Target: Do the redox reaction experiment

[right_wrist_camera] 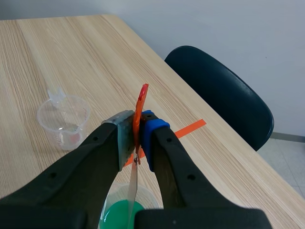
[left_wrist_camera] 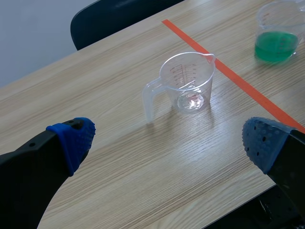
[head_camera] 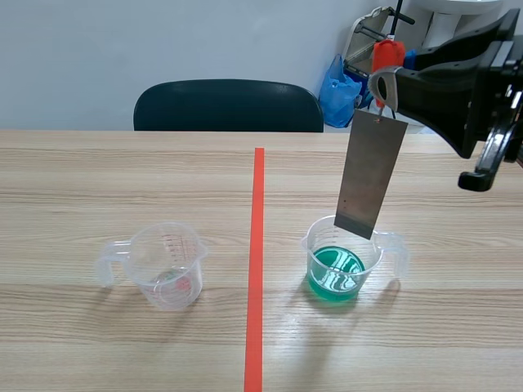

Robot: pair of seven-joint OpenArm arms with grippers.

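The left arm is seen only from its own wrist view, where the left gripper (left_wrist_camera: 169, 140) is held above the surface (left_wrist_camera: 119, 181), tilted down toward it. Its fingers (left_wrist_camera: 74, 138) are spread wide and hold nothing. An empty clear measuring cup (left_wrist_camera: 187, 83) stands ahead of them, well apart, with its handle turned toward the gripper. In the scene view this cup (head_camera: 163, 265) is placed left of the orange-red tape line (head_camera: 257, 261). Only the blue pads and the black finger stubs are shown; the rest of the arm is cut off.

The right arm is raised at the scene's upper right, and its body is cropped by the frame edge. The right gripper (head_camera: 382, 77) is closed on an orange-red tab (head_camera: 387, 55), which is pinched between one grey pad (right_wrist_camera: 125, 138) and one blue pad (right_wrist_camera: 151, 133). A grey metal strip (head_camera: 370, 175) hangs from the tab, slightly tilted. Its lower edge is seen at the rim of the second cup (head_camera: 391, 245), right of the tape line, which holds green liquid (head_camera: 335, 273). From the wrist view the strip (right_wrist_camera: 132, 195) appears edge-on. Whether its end lies inside the rim cannot be told.
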